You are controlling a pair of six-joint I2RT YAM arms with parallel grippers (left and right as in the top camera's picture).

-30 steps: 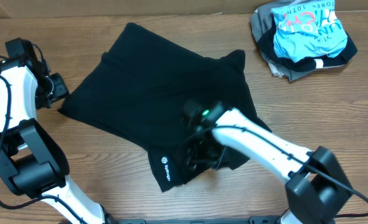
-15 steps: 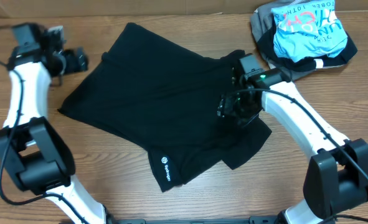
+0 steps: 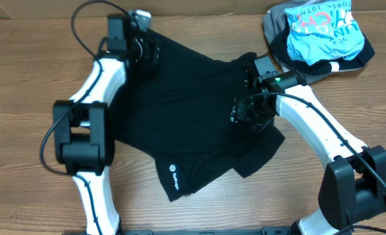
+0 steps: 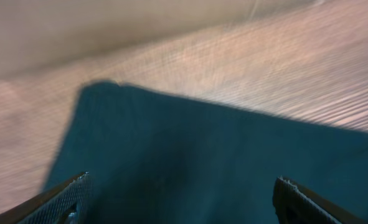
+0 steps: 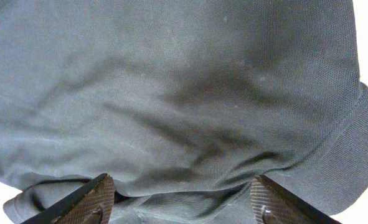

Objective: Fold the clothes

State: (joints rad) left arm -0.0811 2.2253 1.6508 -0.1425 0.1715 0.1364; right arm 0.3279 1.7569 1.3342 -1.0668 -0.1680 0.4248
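Note:
The black garment (image 3: 173,111) lies spread on the wooden table, partly folded, with its small white logo (image 3: 174,177) near the front edge. My left gripper (image 3: 144,51) is open above the garment's far left corner; the left wrist view shows the dark cloth (image 4: 221,162) between its wide-apart fingers (image 4: 180,196), blurred. My right gripper (image 3: 248,114) is open over the garment's right side; the right wrist view shows wrinkled cloth (image 5: 171,93) between its fingers (image 5: 180,196), which hold nothing.
A bundle of a light-blue printed shirt (image 3: 323,29) and a grey garment (image 3: 277,32) sits at the back right corner. Bare wooden table (image 3: 36,143) lies to the left and along the front.
My left arm has swung right from the table's left side to the garment's far corner. My right gripper moved from the garment's front flap to its right side, then stayed.

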